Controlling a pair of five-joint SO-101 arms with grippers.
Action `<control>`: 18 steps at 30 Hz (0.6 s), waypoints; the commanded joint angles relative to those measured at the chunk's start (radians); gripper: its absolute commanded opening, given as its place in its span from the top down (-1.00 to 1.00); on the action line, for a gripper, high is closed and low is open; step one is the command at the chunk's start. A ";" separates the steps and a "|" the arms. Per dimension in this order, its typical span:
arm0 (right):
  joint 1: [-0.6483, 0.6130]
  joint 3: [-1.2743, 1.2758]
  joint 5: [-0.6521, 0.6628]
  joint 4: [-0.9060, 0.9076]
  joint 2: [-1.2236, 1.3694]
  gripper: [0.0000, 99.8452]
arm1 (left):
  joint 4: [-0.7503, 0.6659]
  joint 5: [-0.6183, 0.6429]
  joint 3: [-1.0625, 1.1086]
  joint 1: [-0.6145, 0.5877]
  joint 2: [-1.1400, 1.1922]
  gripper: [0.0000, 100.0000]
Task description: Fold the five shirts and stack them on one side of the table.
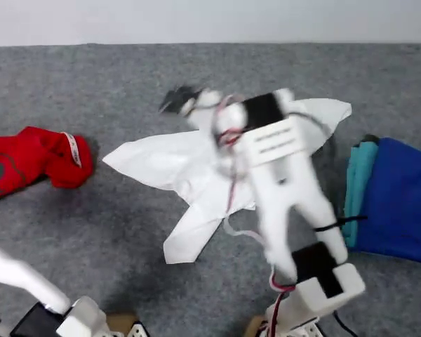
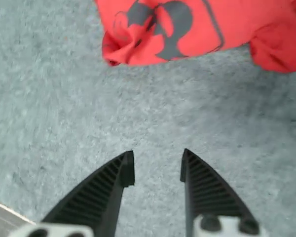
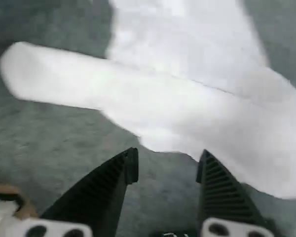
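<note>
- Fingers of L gripper (image 2: 158,165) apart, nothing between them, low over grey counter (image 2: 64,98); crumpled red shirt (image 2: 187,24) near, ahead of tips.
- R gripper (image 3: 167,168) fingers apart, hovering by a sleeve of white shirt (image 3: 187,108), which lies spread mid-counter.
- Far right side: blue shirt (image 1: 400,203) folded over teal shirt (image 1: 358,182).

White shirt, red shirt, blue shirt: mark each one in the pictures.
white shirt (image 1: 161,163), high view, on its flat spread cloth.
red shirt (image 1: 38,158), high view, on the bunched middle.
blue shirt (image 1: 400,200), high view, on its flat top face.
</note>
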 commanded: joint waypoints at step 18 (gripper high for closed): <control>-0.544 0.290 -0.164 -0.277 0.245 0.42 | -0.087 -0.058 0.068 -0.092 -0.023 0.69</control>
